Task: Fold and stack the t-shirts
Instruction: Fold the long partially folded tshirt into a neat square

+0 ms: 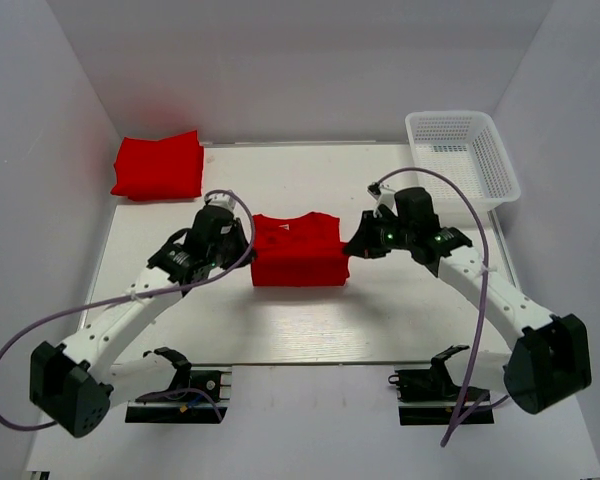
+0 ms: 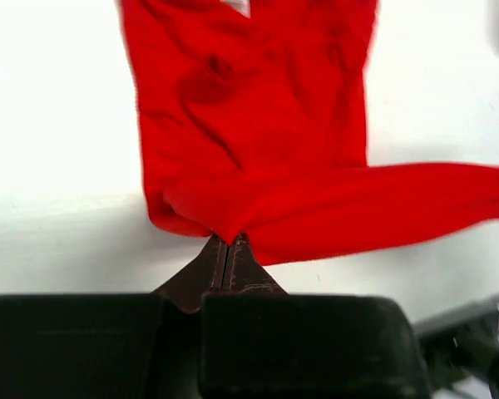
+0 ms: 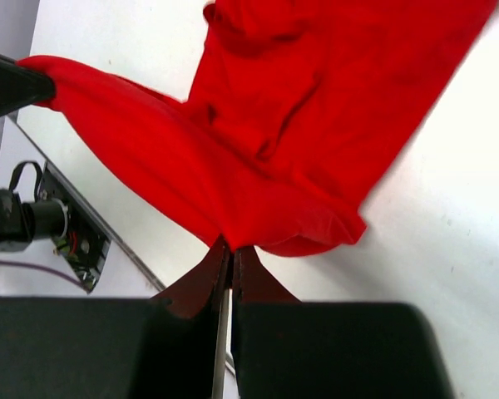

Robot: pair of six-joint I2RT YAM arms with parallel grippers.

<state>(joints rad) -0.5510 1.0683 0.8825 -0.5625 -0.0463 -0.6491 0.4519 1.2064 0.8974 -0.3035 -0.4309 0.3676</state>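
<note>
A bright red t-shirt [image 1: 298,250] lies partly folded in the middle of the table, its white neck tag toward the back. My left gripper [image 1: 246,240] is shut on its left edge; in the left wrist view the fabric [image 2: 258,141] is pinched at the fingertips [image 2: 226,241]. My right gripper [image 1: 352,246] is shut on the shirt's right edge; in the right wrist view the cloth [image 3: 258,141] bunches at the fingertips [image 3: 231,249]. The near fold is lifted and stretched between both grippers. A second red t-shirt [image 1: 158,166], folded, lies at the back left.
A white mesh basket [image 1: 462,155] stands at the back right corner. White walls close in the table [image 1: 310,320] on the left, back and right. Two black mounts sit at the near edge by the arm bases.
</note>
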